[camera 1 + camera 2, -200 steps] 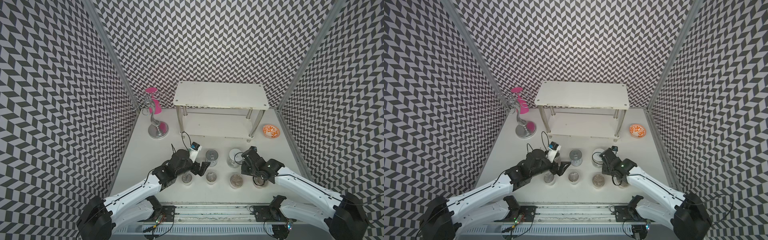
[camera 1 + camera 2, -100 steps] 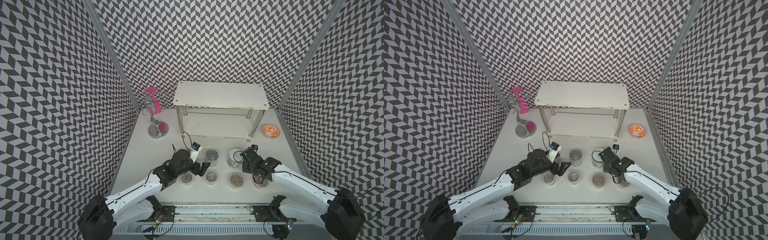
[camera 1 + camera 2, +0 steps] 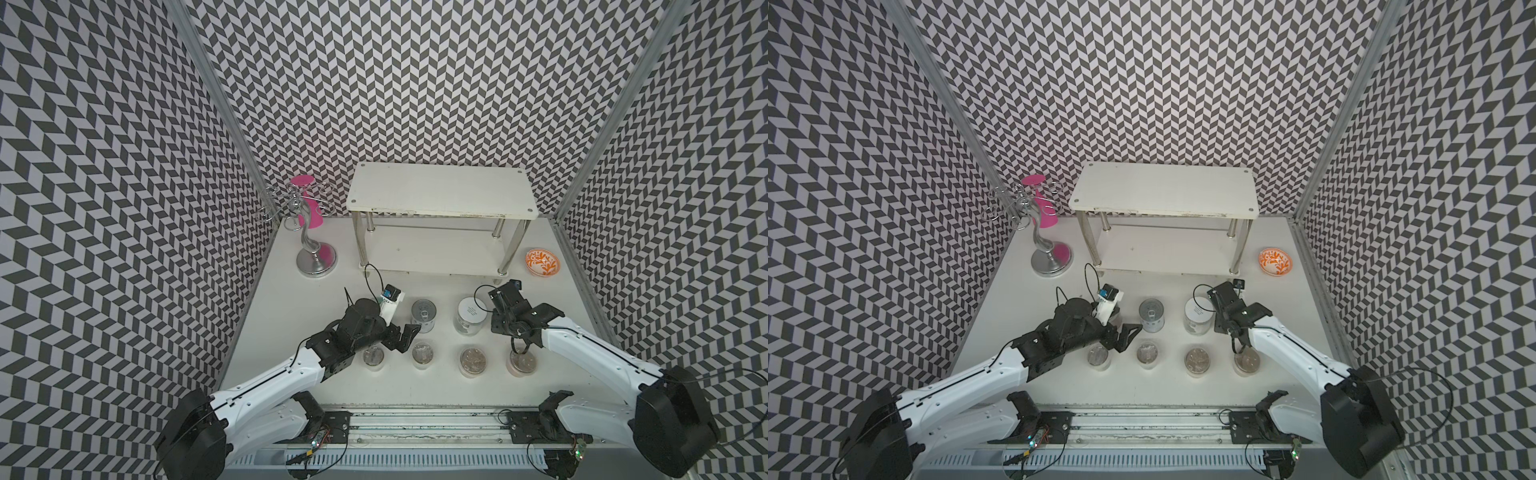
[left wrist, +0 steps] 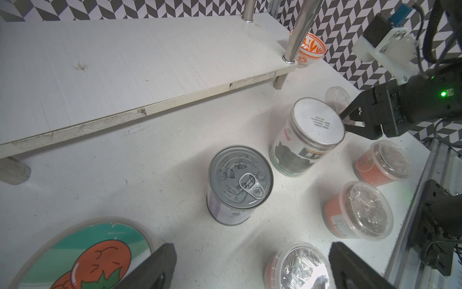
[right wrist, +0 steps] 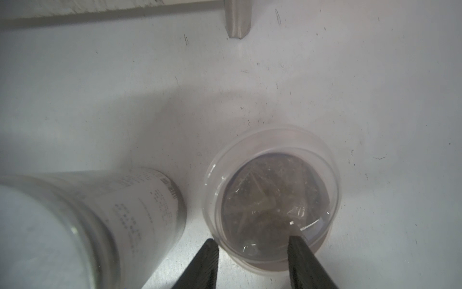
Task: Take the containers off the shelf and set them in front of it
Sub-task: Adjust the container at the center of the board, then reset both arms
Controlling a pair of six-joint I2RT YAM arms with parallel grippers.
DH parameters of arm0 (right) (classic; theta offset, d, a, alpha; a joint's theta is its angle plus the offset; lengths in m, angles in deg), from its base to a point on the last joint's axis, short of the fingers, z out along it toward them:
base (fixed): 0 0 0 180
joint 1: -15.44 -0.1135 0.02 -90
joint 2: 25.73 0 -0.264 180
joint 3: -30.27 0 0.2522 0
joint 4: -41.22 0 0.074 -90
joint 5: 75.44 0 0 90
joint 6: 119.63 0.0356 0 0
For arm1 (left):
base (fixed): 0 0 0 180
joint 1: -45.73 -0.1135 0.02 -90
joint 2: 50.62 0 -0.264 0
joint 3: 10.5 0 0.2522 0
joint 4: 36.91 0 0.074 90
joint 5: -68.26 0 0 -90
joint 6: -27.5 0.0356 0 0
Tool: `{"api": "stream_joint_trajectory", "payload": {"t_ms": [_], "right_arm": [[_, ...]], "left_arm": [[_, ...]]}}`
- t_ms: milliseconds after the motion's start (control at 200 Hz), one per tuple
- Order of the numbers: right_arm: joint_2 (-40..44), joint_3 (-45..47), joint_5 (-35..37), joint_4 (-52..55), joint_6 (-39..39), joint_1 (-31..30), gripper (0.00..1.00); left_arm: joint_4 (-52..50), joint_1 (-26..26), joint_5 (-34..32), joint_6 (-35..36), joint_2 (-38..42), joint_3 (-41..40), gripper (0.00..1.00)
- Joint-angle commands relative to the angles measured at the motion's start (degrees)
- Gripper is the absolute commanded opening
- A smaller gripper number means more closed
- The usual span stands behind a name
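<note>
While the desk [image 3: 291,316] carries the white two-tier shelf [image 3: 440,195] at its back, the containers stand in front of it: the picture-lidded jar [image 4: 82,252], the white-lidded jar [image 3: 471,309] and the tin can [image 3: 424,311] in a rear row, four clear tubs [image 3: 473,359] nearer the arms. The left fingers [image 4: 160,265] are spread wide, holding nothing, near the tin can. The right fingers [image 5: 205,262] are half open over a fifth tub [image 5: 270,200] just beside the white-lidded jar; whether they grip it cannot be told

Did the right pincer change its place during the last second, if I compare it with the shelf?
Yes. In both top views the right pincer has shifted toward the shelf; the gap between them is smaller now.
</note>
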Motion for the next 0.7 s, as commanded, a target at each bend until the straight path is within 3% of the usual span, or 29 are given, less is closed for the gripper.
{"api": "stream_joint_trajectory", "payload": {"t_ms": [0,391,591,696], "right_arm": [[1.0,-1.8,-0.9,0.9,-1.3,0.3,0.52],[4.0,-8.2,0.0,3.8,-3.7,2.5,0.62],[5.1,-10.5,-1.6,-2.0,-9.1,7.4,0.64],[5.4,-10.7,-5.9,-6.1,-12.6,13.2,0.67]], "left_arm": [[-0.1,-0.3,-0.8,0.5,0.5,0.1,1.0],[-5.3,-1.0,-3.9,1.5,2.0,6.3,1.0],[-8.8,-4.7,-6.7,3.9,3.1,9.5,1.0],[-10.5,-9.0,-9.9,3.8,4.3,10.4,1.0]]}}
